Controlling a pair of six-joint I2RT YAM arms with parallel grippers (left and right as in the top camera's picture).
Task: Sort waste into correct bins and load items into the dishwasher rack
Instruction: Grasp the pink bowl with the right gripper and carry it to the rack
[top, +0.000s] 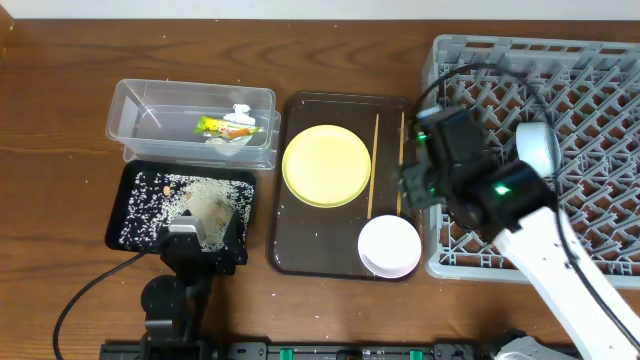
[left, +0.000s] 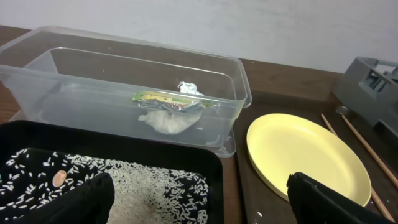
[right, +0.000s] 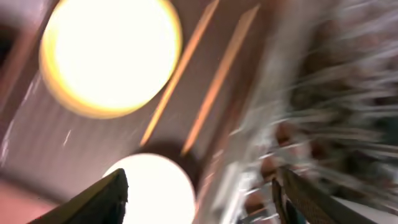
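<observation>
The plate (top: 327, 165) is plain yellow, the bowl (top: 389, 245) pale white, the serving tray (top: 310, 240) dark brown, and the rack (top: 600, 80) a grey lattice. Pale rice crumbs (top: 200, 195) speckle the black tray (top: 135, 172).

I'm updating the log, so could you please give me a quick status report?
Left tool open, over rice tray. Right tool open, near chopsticks. Plate, bowl, chopsticks unloaded on brown tray. Nothing in the way.
</observation>
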